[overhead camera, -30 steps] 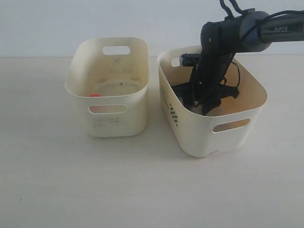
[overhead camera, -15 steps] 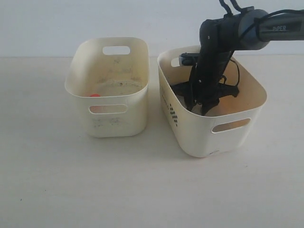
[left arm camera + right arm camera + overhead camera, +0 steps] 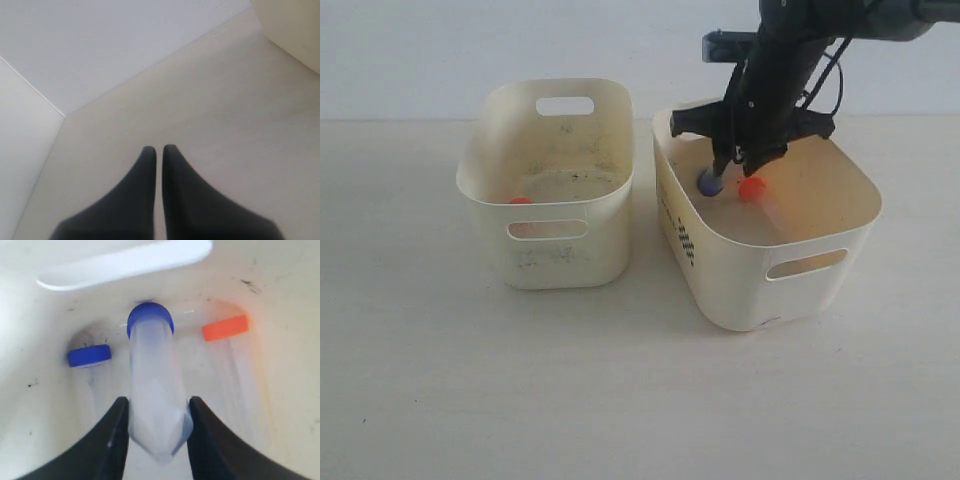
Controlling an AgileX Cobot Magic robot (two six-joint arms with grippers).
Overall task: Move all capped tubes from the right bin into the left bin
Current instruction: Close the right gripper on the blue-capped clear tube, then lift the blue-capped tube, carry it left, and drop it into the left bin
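Note:
My right gripper (image 3: 732, 165) hangs over the right bin (image 3: 740, 280), shut on a blue-capped tube (image 3: 709, 183) that points cap-down. In the right wrist view the clear tube (image 3: 152, 375) sits squeezed between the fingers of the gripper (image 3: 157, 402). Below it on the bin floor lie a second blue-capped tube (image 3: 89, 355) and an orange-capped tube (image 3: 225, 327), whose cap (image 3: 751, 189) also shows in the exterior view. An orange cap (image 3: 521, 200) peeks over the front wall of the left bin (image 3: 570, 250). My left gripper (image 3: 159, 149) is shut and holds nothing, over bare table.
The two cream bins stand side by side on a pale table (image 3: 620, 400) with a narrow gap between them. A white wall runs behind. A corner of a cream bin (image 3: 295, 25) shows in the left wrist view.
The right gripper has risen from deep inside the right bin to its rim, lifting the blue-capped tube. The orange-capped tube on the bin floor is now uncovered.

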